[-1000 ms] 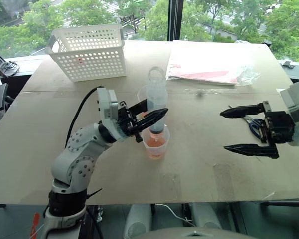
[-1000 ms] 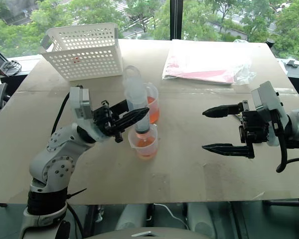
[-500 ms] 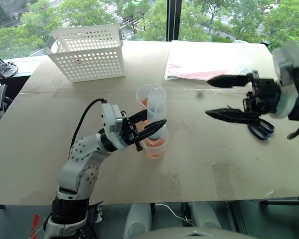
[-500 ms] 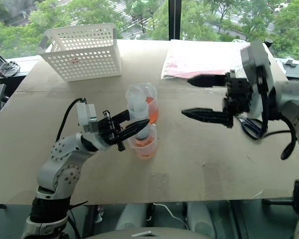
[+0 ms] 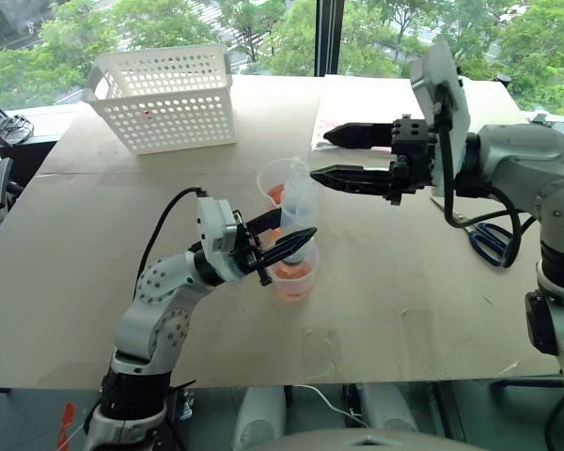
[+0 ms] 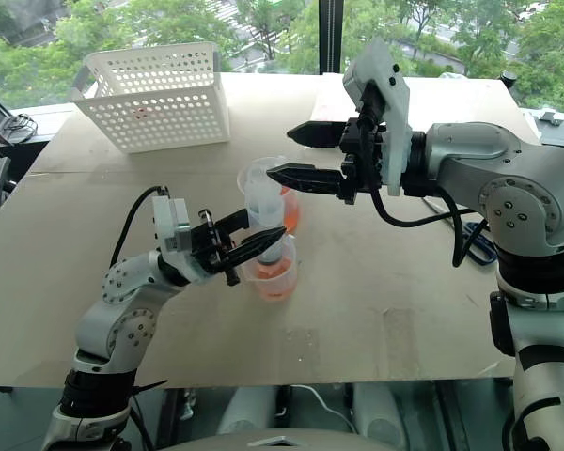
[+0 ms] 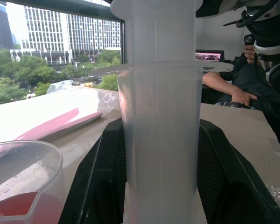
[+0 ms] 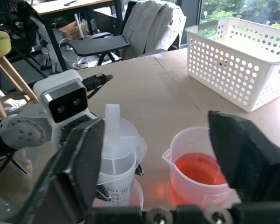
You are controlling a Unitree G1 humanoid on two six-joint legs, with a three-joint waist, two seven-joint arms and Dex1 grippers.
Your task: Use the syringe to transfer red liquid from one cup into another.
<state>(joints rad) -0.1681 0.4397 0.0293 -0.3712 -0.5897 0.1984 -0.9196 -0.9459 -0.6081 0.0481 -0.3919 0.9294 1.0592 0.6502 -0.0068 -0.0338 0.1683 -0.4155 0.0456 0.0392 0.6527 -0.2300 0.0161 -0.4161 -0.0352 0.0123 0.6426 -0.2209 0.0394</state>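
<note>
A: What has changed since a second ago?

B: Your right gripper (image 5: 331, 156) has swung in from the right side of the table (image 5: 376, 291) and now hangs above the cups, fingers level and pointing left. Its fingers stand apart with nothing between them, closer together than they were.

A: And the left one?

B: Your left gripper (image 5: 287, 232) is clamped on the barrel of the syringe (image 5: 298, 202), holding it upright, lower than before, with its tip down inside the short cup (image 5: 294, 274).

A: Where is the red liquid?

B: Some sits in the short cup, and more red liquid (image 8: 199, 171) lies in the tall beaker (image 8: 198, 167) just behind it. Farther back stand a white basket (image 5: 164, 96) and a plastic bag (image 5: 385, 120).
</note>
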